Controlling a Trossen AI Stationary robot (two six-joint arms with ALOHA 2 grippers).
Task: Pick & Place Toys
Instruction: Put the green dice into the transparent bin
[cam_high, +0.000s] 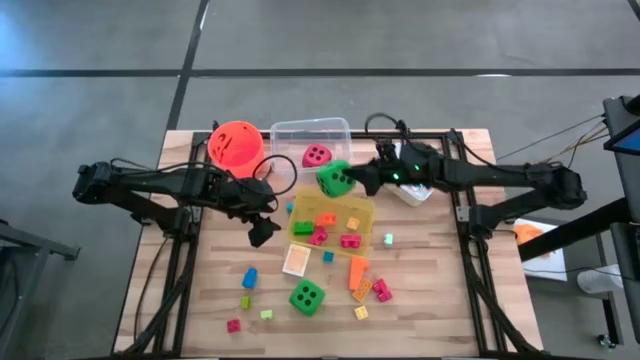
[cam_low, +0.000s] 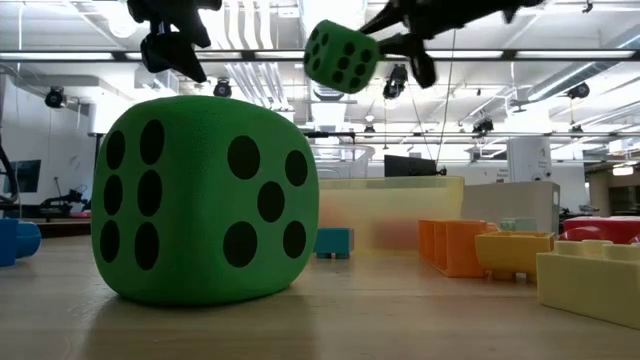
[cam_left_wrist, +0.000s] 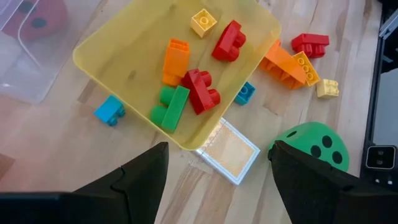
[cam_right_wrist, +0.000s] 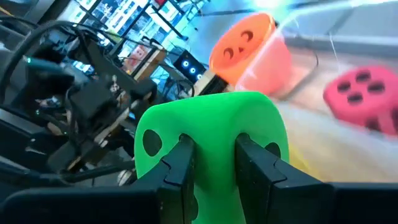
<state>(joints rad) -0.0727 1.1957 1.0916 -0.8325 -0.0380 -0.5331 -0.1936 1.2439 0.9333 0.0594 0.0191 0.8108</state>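
Note:
My right gripper (cam_high: 352, 180) is shut on a green dotted die (cam_high: 335, 178), held high in the low view (cam_low: 342, 56) over the far edge of the yellow tray (cam_high: 362, 208). A pink die (cam_high: 317, 155) lies in the clear tray (cam_high: 310, 128). A second green die (cam_high: 307, 296) rests on the table near the front and fills the low view (cam_low: 205, 200). Small bright blocks lie in the yellow tray (cam_left_wrist: 124, 62) and around it. My left gripper (cam_high: 262, 232) is open and empty above the table, left of the yellow tray. My right gripper pinches a ridge of the die's soft side (cam_right_wrist: 212, 134) between its two fingers (cam_right_wrist: 180, 168); the die's wall bulges up between them. The fingers come roughly level from the table's right. The die is lifted clear of the table and trays.
An orange bucket (cam_high: 236, 142) stands at the far left beside the clear tray. A small white tray (cam_high: 296, 260) lies in front of the yellow tray, also in the left wrist view (cam_left_wrist: 230, 152). Loose blocks are scattered over the near half of the table.

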